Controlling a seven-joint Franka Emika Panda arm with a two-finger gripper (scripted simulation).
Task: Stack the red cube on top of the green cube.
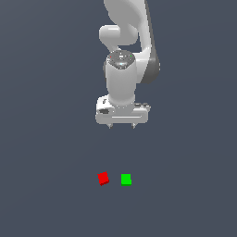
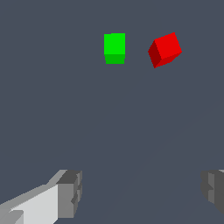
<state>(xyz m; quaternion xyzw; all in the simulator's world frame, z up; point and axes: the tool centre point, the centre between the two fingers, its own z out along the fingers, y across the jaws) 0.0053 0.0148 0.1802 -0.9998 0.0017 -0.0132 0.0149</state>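
Pincer [image 1: 122, 126] hangs spread wide and empty above the grey tabletop [image 1: 46, 162], well apart from both cubes. On the exterior view's left lies the red cube [image 1: 103, 178], turned slightly; just beside it, apart, sits the green cube [image 1: 126, 179].

No words, numbers or signs are showing anywhere in either view; nothing here is carrying any writing to read.

Red cube [image 1: 103, 178], slightly turned, flat on the floor just beside green cube [image 1: 126, 179], apart, on exterior view's left.
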